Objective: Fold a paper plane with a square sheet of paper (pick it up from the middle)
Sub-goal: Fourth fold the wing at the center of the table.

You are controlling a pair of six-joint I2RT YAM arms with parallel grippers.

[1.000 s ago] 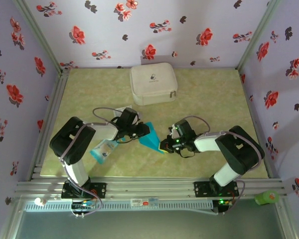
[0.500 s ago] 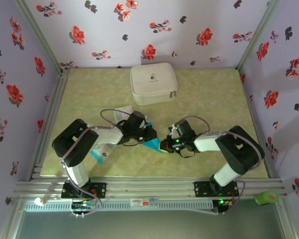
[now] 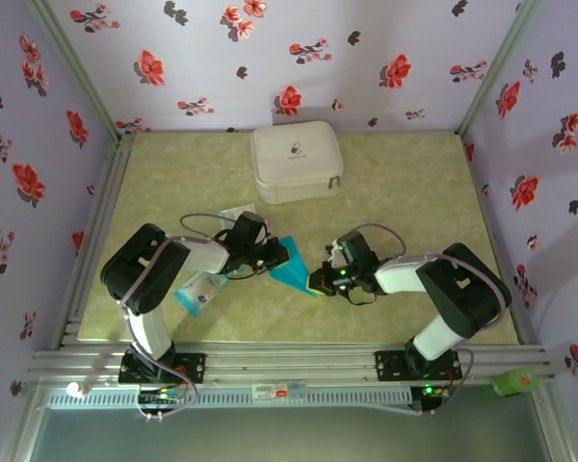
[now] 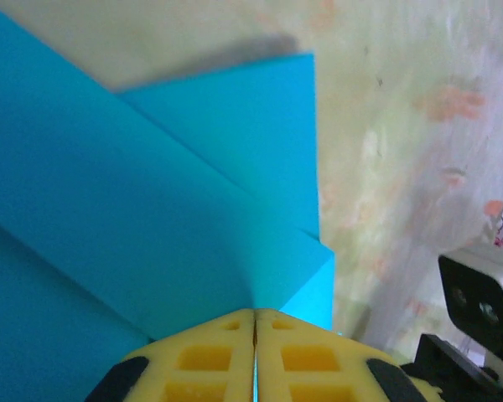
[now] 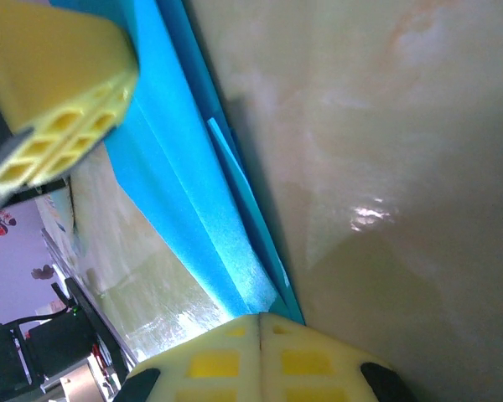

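from above, i am seeing the bright blue sheet of thin paper (image 3: 292, 273), already folded into a layered wedge, lying on the pale green marbled worktop (image 3: 405, 202) between my two arms. my left jaws are meeting its upper left edge and my right jaws its lower right tip. i am holding it only with my right jaws, which i judge is meant to steady it for the next crease. the white zipped fabric case (image 3: 296, 162) is sitting well apart at the back. the pale blue-and-white plastic packet (image 3: 199, 290) is lying just beside my left arm. both are out of the way of the folding.

in the left wrist view, my left jaws are closed pad to pad, with a thin blue line of the sheet showing in the seam. their tips are on top of the folded sheet, and the layers are fanning away from me.

in the right wrist view, my right jaws are fully closed too. the sheet's narrow end is running right into the pads, so i am judging it gripped there. a yellow ribbed pad (image 5: 54, 100) of my left jaws is showing at the sheet's far end.
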